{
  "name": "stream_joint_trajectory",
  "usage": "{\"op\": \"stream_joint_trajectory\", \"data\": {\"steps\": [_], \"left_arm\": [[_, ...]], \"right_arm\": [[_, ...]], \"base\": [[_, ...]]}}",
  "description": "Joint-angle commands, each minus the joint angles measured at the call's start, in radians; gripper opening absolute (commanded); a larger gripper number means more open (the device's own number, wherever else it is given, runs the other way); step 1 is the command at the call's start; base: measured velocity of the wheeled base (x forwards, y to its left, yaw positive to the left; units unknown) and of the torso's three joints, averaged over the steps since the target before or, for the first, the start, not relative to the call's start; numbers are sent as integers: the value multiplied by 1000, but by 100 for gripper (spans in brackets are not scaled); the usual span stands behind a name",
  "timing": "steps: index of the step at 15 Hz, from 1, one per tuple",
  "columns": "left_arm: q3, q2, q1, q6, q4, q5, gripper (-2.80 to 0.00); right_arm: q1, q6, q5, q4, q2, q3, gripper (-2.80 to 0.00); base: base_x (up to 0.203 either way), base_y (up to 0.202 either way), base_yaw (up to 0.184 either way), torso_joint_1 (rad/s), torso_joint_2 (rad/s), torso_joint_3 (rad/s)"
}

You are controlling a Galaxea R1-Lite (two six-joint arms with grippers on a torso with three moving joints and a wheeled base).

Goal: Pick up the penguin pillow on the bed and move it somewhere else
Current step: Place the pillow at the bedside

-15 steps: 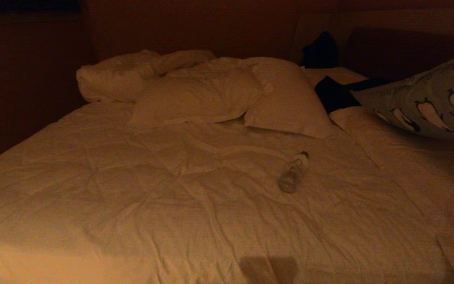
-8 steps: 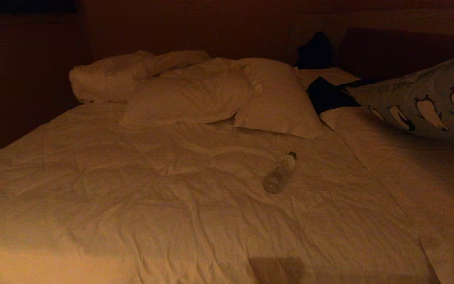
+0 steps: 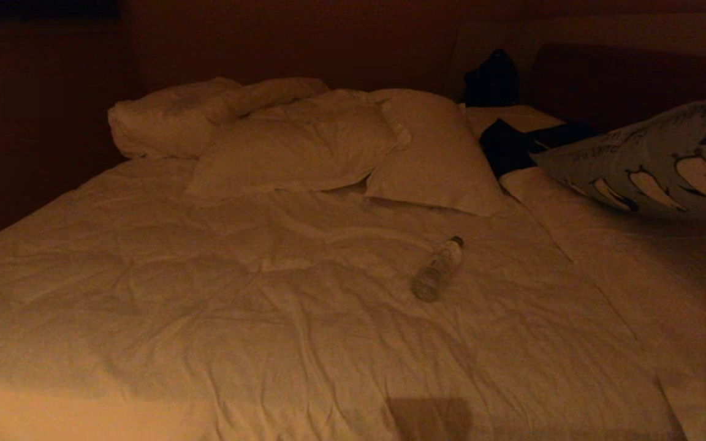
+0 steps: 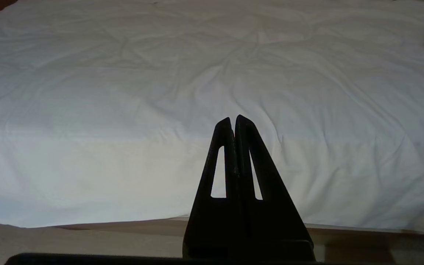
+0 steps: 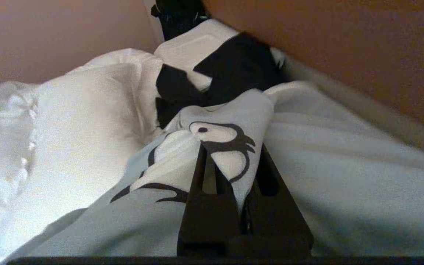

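Observation:
The penguin pillow [image 3: 653,165] is grey-blue with black-and-white penguins. It hangs raised over the right side of the bed [image 3: 267,318], casts a shadow below, and runs past the head view's right edge. In the right wrist view my right gripper [image 5: 232,154] is shut on a bunched fold of the penguin pillow [image 5: 219,132], and the fabric covers its fingertips. My left gripper [image 4: 233,119] is parked low at the bed's front edge, shut and holding nothing, facing the white duvet of the bed [image 4: 123,92]. Neither arm shows in the head view.
A clear plastic bottle [image 3: 437,269] lies on the duvet right of centre. Rumpled white pillows [image 3: 304,147] are heaped at the head of the bed. Black clothing [image 3: 509,147] lies beside the penguin pillow. A dark bag [image 3: 491,76] stands behind it, by the dark headboard [image 3: 622,79].
The whole head view has shifted a little to the left, so the camera moved. The penguin pillow's left corner has sunk slightly and the pillow tilts more steeply. The left gripper is unchanged.

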Motion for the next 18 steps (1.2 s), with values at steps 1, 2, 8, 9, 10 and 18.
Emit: {"op": "stream_joint_trajectory", "data": {"steps": [1,2,8,9,10,18], "left_arm": [[0,0,0,0,0,0,-280],[0,0,0,0,0,0,-280],[0,0,0,0,0,0,-280],[0,0,1,0,0,0,-280],[0,0,0,0,0,0,-280],[0,0,1,0,0,0,-280]], "right_arm": [[6,-213,53,0,-14,-17,-280],[11,-262,87,16,-20,-49,-280],[25,-399,155,154,-42,-154,-280],[24,-401,153,153,-30,-149,-280],[20,-406,150,152,-4,-143,-280],[-153,-434,152,-36,104,-82,-280]], "base": [[0,0,0,0,0,0],[0,0,0,0,0,0],[0,0,0,0,0,0],[0,0,0,0,0,0],[0,0,0,0,0,0],[0,0,0,0,0,0]]}}
